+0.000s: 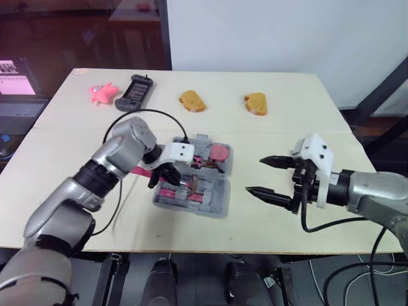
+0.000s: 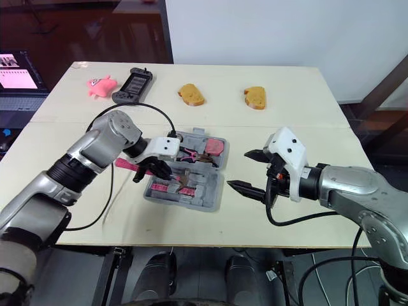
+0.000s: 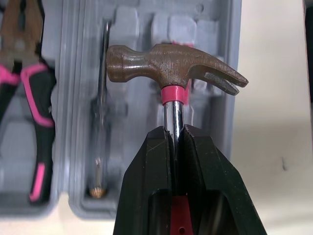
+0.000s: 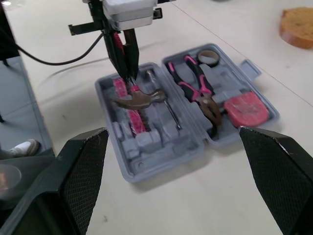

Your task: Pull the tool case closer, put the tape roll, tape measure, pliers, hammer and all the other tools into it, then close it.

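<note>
The tool case [image 1: 217,205] lies open and flat in the middle of the left eye view, both halves facing up so tools can be set straight down into the moulded recesses. Its upper half in the frame already carries the pliers [image 4: 203,100], the tape roll [image 4: 208,62] and the pink tape measure [image 4: 246,110]. A screwdriver [image 3: 99,156] sits in the lower half.

The left end effector [image 1: 171,177] is clenched on the hammer [image 3: 166,63], gripping the bare metal shaft just below the pink collar under the head. Holding it that near the head probably keeps the heavy end steady while it is lined up. The head hangs over the lower half of the case, just beside the screwdriver. Whether it already touches the tray I cannot tell.

The right end effector [image 1: 255,175] waits right of centre in the frame, near the case's edge but apart from it. Its fingers are spread wide with nothing between them, likely kept out of the way until the lid needs closing.
</note>
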Controlling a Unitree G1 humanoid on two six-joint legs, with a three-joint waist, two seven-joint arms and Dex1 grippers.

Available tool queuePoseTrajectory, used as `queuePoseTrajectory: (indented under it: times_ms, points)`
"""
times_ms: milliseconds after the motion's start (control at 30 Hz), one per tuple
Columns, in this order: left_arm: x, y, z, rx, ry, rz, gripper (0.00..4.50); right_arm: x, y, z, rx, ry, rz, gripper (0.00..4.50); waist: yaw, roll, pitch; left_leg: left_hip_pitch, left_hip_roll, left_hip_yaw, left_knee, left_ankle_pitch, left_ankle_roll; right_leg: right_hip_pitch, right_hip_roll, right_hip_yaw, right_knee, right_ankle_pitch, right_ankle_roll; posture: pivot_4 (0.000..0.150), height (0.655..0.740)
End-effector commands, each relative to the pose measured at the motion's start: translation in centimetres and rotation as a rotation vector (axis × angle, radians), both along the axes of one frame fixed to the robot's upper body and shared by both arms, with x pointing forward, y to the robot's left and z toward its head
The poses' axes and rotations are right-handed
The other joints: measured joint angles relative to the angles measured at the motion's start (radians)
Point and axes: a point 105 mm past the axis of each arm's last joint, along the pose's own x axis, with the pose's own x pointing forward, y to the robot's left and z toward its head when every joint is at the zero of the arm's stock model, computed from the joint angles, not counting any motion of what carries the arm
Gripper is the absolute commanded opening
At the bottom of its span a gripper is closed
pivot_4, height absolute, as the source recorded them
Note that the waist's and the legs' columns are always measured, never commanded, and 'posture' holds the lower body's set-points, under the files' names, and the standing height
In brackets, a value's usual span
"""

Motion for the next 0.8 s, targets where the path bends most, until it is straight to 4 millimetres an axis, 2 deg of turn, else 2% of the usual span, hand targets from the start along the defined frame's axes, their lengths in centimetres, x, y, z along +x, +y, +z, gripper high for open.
queuePoseTrajectory:
  times_ms: [33, 433, 567, 800]
  points:
    - [0.7, -1.7, 0.8, 0.004, -0.068, -0.03, 0.03, -0.4, 0.0, 0.8, -0.01, -0.049, -0.003, 4.5, 0.002, 0.0, 0.0, 0.0, 0.0, 0.0, 0.0, 0.0, 0.0, 0.0, 0.0, 0.0, 0.0, 0.0, 0.0, 0.15, 0.7207]
    - [1.4, -5.4, -0.3, -0.01, -0.087, -0.07, 0.03, -1.0, 0.0, 0.2, -0.027, -0.023, -0.021, 4.5, 0.001, 0.0, 0.0, -0.007, 0.0, -0.001, 0.002, 0.0, 0.0, -0.007, 0.0, 0.0, 0.002, 0.0, 0.0, 0.15, 0.7207]
    - [1.5, -5.7, -0.8, 0.006, -0.09, -0.087, 0.03, -1.3, -0.6, -0.7, -0.067, 0.01, -0.041, 4.5, 0.001, 0.0, 0.0, -0.008, 0.0, -0.001, 0.003, 0.0, 0.0, -0.007, 0.0, 0.0, 0.002, 0.0, 0.0, 0.15, 0.7207]
    - [1.6, -6.4, -1.6, 0.015, -0.087, -0.096, 0.03, -1.3, -0.7, -1.0, -0.07, 0.018, -0.054, 4.5, 0.001, 0.0, 0.0, -0.008, 0.0, -0.001, 0.003, 0.0, 0.0, -0.007, 0.0, 0.0, 0.003, 0.0, 0.0, 0.15, 0.7207]
